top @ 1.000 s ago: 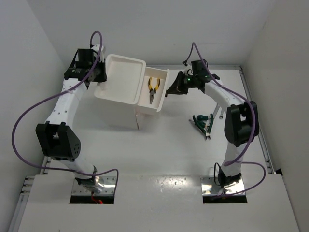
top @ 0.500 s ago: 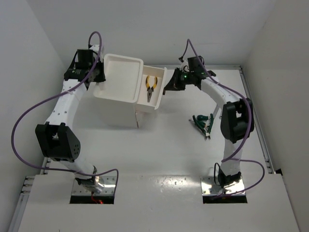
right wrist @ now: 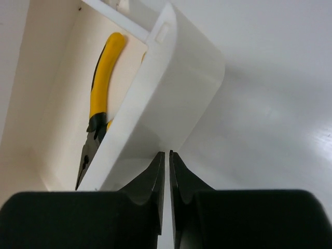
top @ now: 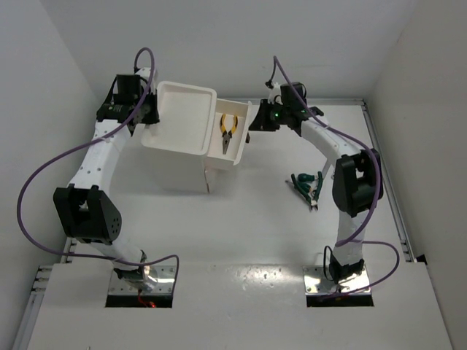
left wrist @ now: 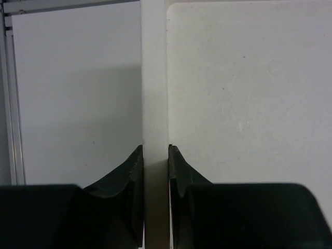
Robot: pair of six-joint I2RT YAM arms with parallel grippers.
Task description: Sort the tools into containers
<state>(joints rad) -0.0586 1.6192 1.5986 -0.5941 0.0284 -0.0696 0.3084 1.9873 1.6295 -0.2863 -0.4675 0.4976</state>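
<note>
The left gripper (top: 151,115) is at the left edge of the unit's (top: 179,175) top tray (top: 182,117). In the left wrist view its fingers (left wrist: 132,168) pinch the tray's upright rim (left wrist: 154,78), one finger outside the wall and one inside, with the rim filling the gap between them. The inside of the tray is bare white plastic.

On the unit's right side a drawer (top: 222,162) stands pulled out. The yellow pliers (top: 228,133) lie flat on its floor, handles toward the back wall and dark nose toward the arm bases. In the right wrist view the pliers (right wrist: 101,98) run lengthwise along the drawer floor, close to the outer wall (right wrist: 171,93).

The right gripper (top: 255,125) is outside that wall, on the side away from the unit. Its fingers (right wrist: 150,181) are pressed nearly together with only a thin slit between them and hold nothing. Their tips are up against the lower edge of the drawer wall.

The green pliers (top: 303,181) lie on the table (top: 248,219), well apart from the unit and beside the right arm's elbow. Slim pale pieces (top: 319,191) just beside them are probably the wrenches, but they are too small to tell for sure.
</note>
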